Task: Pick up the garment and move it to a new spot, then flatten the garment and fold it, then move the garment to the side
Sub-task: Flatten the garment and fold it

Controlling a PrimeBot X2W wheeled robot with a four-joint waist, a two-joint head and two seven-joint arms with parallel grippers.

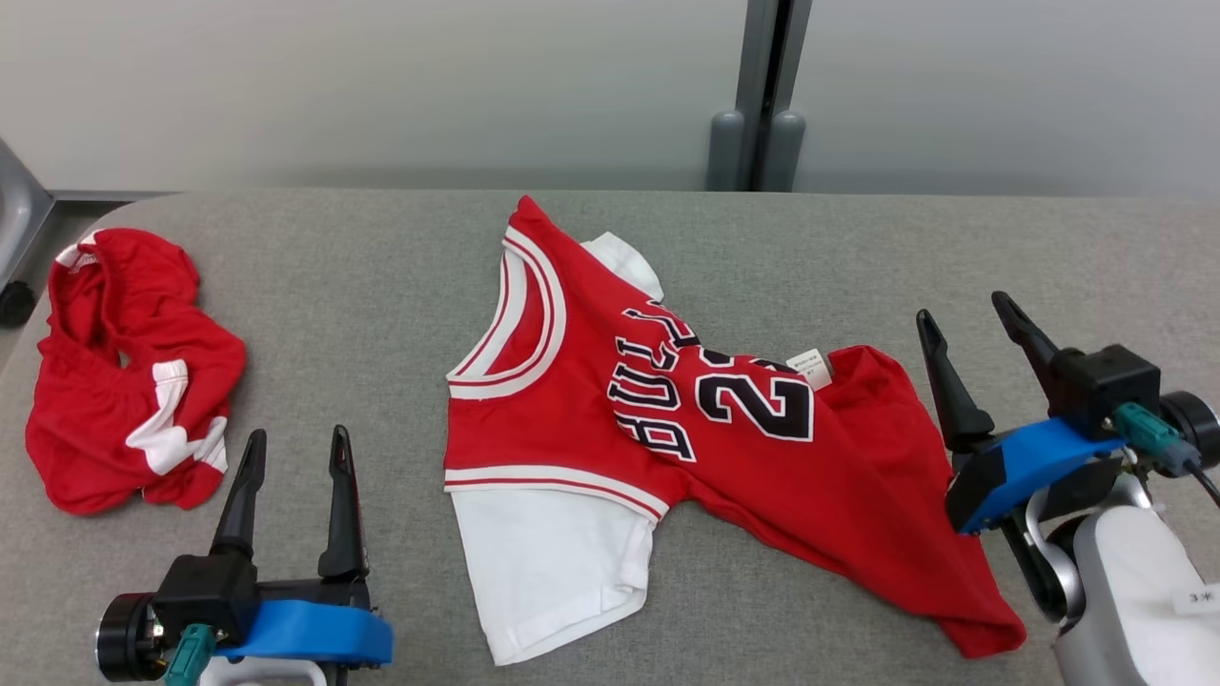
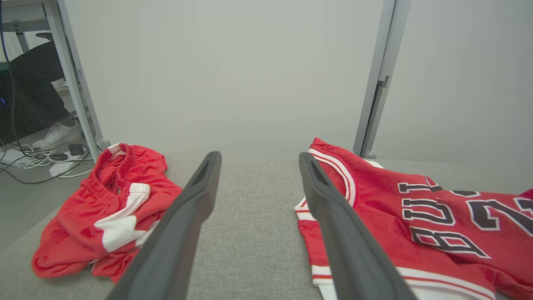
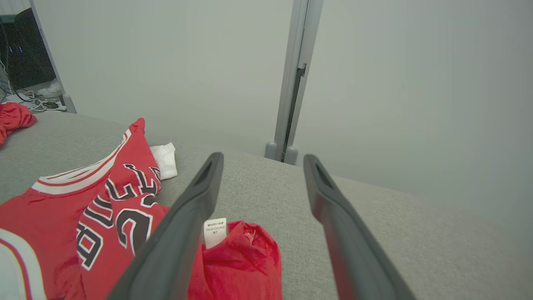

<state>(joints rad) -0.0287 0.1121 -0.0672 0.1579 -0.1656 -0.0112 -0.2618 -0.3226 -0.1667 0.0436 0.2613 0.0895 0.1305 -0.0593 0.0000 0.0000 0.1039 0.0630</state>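
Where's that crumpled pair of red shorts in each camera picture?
Head view: red shorts, far left on the table.
Left wrist view: red shorts at lower left.
Right wrist view: red shorts at the left edge.
Shared landmark: grey post behind the table.

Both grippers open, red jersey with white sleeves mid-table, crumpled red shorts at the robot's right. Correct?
No. The head view shows the crumpled red shorts with white patches at the robot's left, near the left gripper. The rest stands.
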